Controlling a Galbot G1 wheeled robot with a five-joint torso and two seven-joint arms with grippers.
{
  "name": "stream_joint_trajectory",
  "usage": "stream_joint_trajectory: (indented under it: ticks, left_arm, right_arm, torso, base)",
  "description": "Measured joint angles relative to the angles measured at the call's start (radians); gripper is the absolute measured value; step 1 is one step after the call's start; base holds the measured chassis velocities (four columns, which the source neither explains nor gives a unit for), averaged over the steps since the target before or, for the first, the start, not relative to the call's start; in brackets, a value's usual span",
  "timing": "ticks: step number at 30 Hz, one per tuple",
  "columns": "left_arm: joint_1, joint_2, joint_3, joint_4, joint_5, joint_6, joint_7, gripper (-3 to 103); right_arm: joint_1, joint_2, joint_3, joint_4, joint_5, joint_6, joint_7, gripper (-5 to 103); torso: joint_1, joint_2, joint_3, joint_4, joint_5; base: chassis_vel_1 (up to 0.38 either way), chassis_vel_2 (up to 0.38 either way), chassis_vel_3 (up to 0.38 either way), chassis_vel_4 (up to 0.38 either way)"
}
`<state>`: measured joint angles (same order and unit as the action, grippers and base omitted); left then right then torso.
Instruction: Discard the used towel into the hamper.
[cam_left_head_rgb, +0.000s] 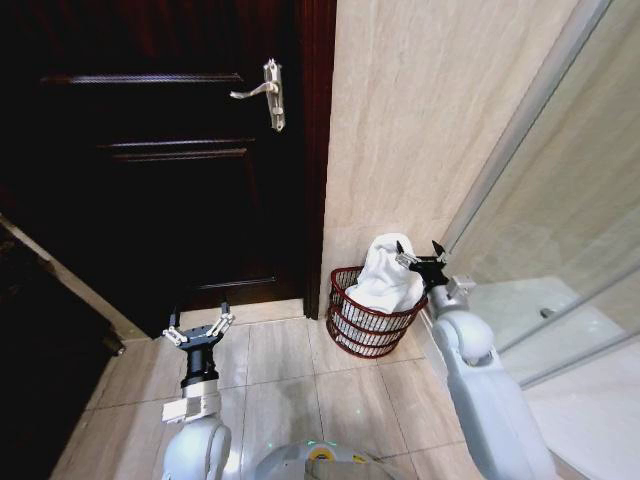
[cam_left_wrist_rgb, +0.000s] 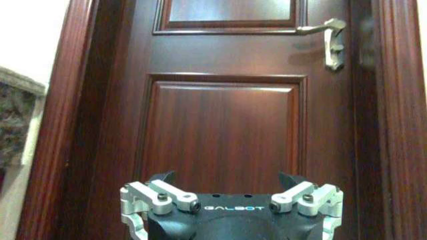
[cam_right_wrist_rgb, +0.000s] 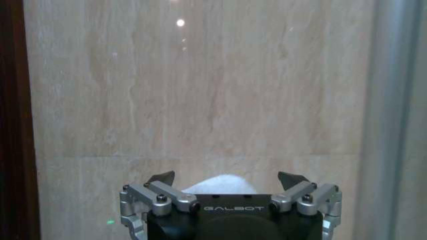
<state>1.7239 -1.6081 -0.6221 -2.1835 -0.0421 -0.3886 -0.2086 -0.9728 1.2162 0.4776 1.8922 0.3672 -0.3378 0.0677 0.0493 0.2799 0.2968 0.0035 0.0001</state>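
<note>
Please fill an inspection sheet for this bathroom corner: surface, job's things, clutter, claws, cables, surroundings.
Surface: beige tiled floor, bare around basket.
Job's things: white crumpled towel heaped in round reddish-brown openwork hamper, rising above its rim.
Clutter: nothing seen.
Claws: right claw open, beside the towel's top; left claw open, facing door, holding nothing.
Cables: nothing seen.
Surroundings: dark wooden door with silver lever handle, beige marble wall, glass shower screen.

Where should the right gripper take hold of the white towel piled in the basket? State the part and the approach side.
Probably the towel's raised peak, from above. It heaps over the hamper's rim, so the top fold is free while the openwork wall blocks the sides. The right gripper, open, is already beside that peak. The left gripper hangs open near the door.
</note>
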Motion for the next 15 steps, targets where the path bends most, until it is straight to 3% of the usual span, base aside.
stream_joint_trajectory:
  ticks: [7, 9, 11, 12, 14, 15]
  left_arm:
    - [0.018, 0.000, -0.013, -0.033, -0.009, 0.034, -0.011, 100]
    - [0.019, 0.000, -0.021, -0.045, -0.013, 0.065, 0.016, 100]
    - [0.017, 0.000, -0.028, -0.051, -0.024, 0.103, 0.083, 100]
    - [0.017, 0.000, -0.028, -0.051, -0.024, 0.103, 0.083, 100]
    - [0.021, 0.000, -0.030, -0.067, -0.038, 0.161, 0.162, 100]
    - [0.021, 0.000, -0.030, -0.067, -0.038, 0.161, 0.162, 100]
  right_arm:
    - [0.123, 0.002, -0.043, -0.138, 0.015, -0.006, -0.020, 100]
    - [0.179, 0.003, -0.055, -0.197, 0.019, -0.019, -0.025, 100]
    - [0.218, 0.008, -0.061, -0.251, 0.027, -0.033, -0.026, 100]
    - [0.218, 0.008, -0.061, -0.251, 0.027, -0.033, -0.026, 100]
    - [0.220, 0.011, -0.067, -0.284, 0.046, -0.054, -0.020, 100]
    - [0.220, 0.011, -0.067, -0.284, 0.046, -0.054, -0.020, 100]
  torso:
    - [0.000, 0.000, 0.000, 0.0001, 0.0000]
    - [0.000, 0.000, 0.000, 0.0003, -0.0001]
    - [0.000, 0.000, 0.000, 0.0002, -0.0004]
    - [0.000, 0.000, 0.000, 0.0002, -0.0004]
    - [0.000, 0.000, 0.000, 0.0002, 0.0001]
    - [0.000, 0.000, 0.000, 0.0002, 0.0001]
  base:
    - [0.000, 0.000, 0.000, 0.000]
    - [0.000, 0.000, 0.000, 0.000]
    - [0.000, 0.000, 0.000, 0.000]
    - [0.000, 0.000, 0.000, 0.000]
    - [0.000, 0.000, 0.000, 0.000]
    - [0.000, 0.000, 0.000, 0.000]
